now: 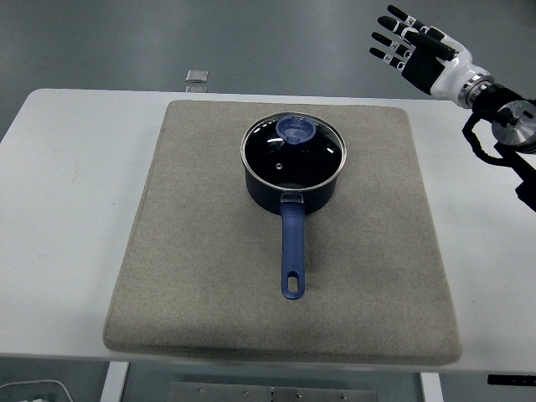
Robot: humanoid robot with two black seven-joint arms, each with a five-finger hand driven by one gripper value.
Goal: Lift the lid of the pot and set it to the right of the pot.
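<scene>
Glass lid (294,144) on pot (292,189); right hand (414,48) spread.

Dark blue pot (291,186), grey mat (201,251), white table (67,209)

A white table (67,209) is being covered by a grey mat (209,276), with dull grey-green floor (167,42) being shown across the frame's top.

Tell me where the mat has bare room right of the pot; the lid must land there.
Right of the pot, the mat is bare out to its right edge, front to back. Left of the pot is equally bare. The only crowded strip is the middle: the lid still on the pot, and the handle pointing toward the near edge. The right hand hovers open beyond the far right corner.
</scene>
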